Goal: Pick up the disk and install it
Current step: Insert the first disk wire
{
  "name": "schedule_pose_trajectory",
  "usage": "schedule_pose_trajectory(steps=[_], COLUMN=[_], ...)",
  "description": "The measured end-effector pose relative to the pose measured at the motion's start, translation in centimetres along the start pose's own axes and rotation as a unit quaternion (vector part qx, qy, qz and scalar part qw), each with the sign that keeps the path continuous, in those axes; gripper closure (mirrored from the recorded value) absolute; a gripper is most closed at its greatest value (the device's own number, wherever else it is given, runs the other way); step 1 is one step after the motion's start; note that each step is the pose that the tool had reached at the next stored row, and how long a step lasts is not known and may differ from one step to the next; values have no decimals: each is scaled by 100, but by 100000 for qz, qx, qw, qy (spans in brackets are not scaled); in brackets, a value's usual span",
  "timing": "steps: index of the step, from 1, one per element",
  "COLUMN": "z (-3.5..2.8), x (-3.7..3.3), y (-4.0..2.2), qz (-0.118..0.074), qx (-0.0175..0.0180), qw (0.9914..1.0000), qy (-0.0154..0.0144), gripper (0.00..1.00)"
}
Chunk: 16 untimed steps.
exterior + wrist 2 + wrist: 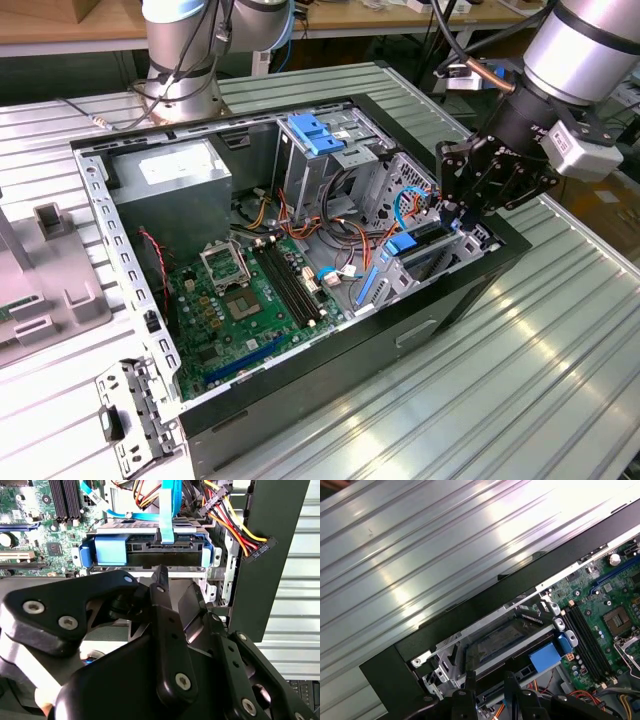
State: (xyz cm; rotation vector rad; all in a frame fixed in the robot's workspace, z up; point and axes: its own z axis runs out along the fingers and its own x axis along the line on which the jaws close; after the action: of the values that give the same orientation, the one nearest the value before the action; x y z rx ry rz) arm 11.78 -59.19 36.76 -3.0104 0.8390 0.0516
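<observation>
Exterior view, from its left to its right: a grey ribbed metal surface (560, 350) carries an open black computer case (400, 330) with a green motherboard (245, 310). At the case's right end the black tool (462, 212) hangs just above the silver hard drive in its bright blue plastic carrier (415, 243), which sits in the drive bay. Second wrist view shows the disk (150, 547) seated with a blue ribbon cable (167, 510) plugged in; the fingers (161, 580) are part open, gripping nothing.

Gripper (455, 212) at right-centre of exterior view, hemmed by cable bundle (345, 235) leftward, case wall (500, 262) below, open table (520, 380) lower right.
</observation>
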Motion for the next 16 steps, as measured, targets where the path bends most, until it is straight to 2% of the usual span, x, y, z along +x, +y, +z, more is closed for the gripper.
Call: schedule_pose_trajectory(steps=[8, 12, 16], z=[-1, 0, -2], x=[132, 168, 223], y=[-79, -117, -186], qz=[24, 250, 367], qx=[1, 6, 9], qw=[100000, 100000, 99999], qy=[-1, 2, 4], gripper=[64, 64, 64])
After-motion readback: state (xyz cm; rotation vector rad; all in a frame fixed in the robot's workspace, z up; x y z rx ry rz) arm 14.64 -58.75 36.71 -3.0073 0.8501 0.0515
